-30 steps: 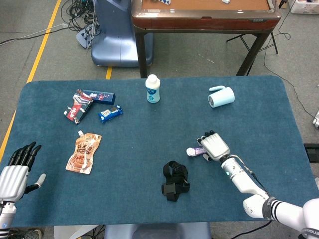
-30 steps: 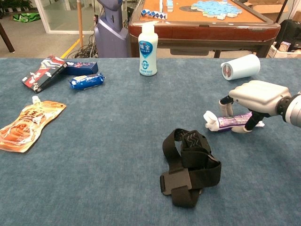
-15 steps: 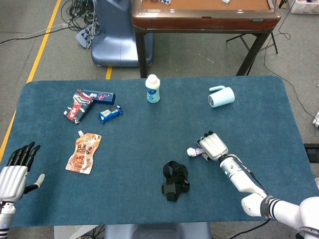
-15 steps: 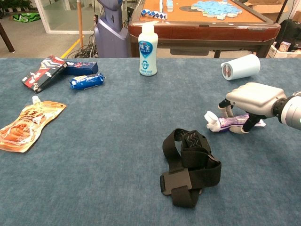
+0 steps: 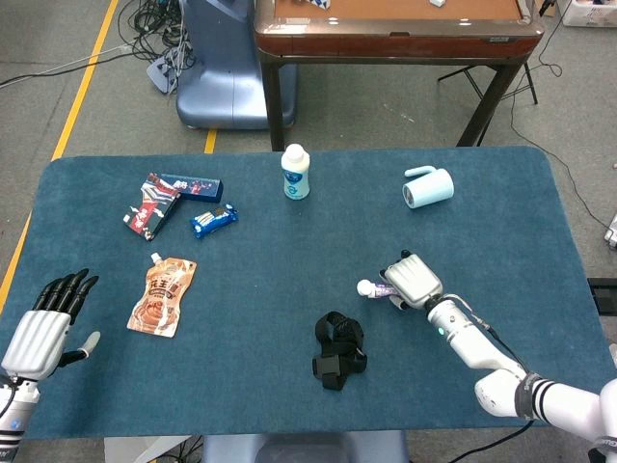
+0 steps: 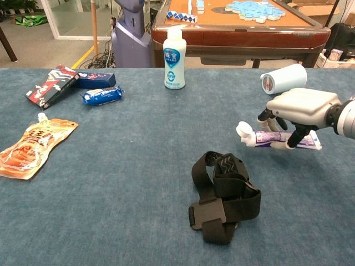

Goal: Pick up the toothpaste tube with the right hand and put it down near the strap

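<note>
Right hand grasps the toothpaste tube from above, fingers curled round its middle, white cap pointing left; judging by the chest view, the tube is lifted just clear of the blue table, to the right of and a little beyond the black strap. To do this step well, I would carry the tube low and level toward the strap's right edge, set it flat on bare cloth just beside the webbing and not on top of it, and only then spread the fingers, since a tube let go at a tilt may roll. Left hand hangs at the near left corner, fingers spread and holding nothing. Counted: one tube, one strap, one white bottle, one pale blue mug on its side, one orange pouch, one dark blue box, one red and black packet, one blue snack wrapper.
</note>
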Robot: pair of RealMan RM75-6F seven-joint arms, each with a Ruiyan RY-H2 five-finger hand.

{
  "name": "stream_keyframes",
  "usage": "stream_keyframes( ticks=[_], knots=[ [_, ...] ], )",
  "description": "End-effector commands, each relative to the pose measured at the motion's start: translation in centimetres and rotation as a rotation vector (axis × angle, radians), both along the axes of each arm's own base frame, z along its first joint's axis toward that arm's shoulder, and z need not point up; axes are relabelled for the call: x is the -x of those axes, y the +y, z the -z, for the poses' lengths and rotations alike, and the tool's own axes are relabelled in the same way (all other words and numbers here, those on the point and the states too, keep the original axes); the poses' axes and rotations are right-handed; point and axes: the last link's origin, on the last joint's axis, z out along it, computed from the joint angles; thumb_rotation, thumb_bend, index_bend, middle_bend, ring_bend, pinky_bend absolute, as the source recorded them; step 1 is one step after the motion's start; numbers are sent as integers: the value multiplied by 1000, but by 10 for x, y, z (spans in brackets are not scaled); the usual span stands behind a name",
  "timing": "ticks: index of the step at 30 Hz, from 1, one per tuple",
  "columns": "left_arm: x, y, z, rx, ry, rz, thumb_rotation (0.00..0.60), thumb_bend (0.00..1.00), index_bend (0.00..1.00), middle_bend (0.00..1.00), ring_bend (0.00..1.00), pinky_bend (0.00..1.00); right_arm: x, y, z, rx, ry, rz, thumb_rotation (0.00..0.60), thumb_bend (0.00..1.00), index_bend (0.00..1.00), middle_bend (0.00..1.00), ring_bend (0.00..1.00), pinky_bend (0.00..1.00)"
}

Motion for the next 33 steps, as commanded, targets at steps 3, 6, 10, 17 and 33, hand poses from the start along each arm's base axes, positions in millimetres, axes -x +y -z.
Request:
stream_keyframes(
  ticks=[3,6,10,17,33],
  knots=[
    [-19,25,3,107,-10,90,600,294,0,5,33,56,-22,-4,-25,-53,7,-18,600,622,785,685,539,278],
    [-32,40,9,183,-20,137,600,294,0,52,125,194,-39,-7,-41,-80,11,-27,600,624,797,696,554,328],
    [-49,57,20,288,-13,199,600,293,0,162,278,415,-58,-12,-55,-106,22,-35,600,626,807,707,565,391],
    [-77,81,45,450,49,308,600,294,0,491,583,684,-90,-16,-60,-171,36,-50,600,640,823,721,598,414],
    [-158,101,104,656,117,519,600,436,0,724,761,828,-144,-28,-11,-254,43,-78,600,678,845,741,623,414]
  ],
)
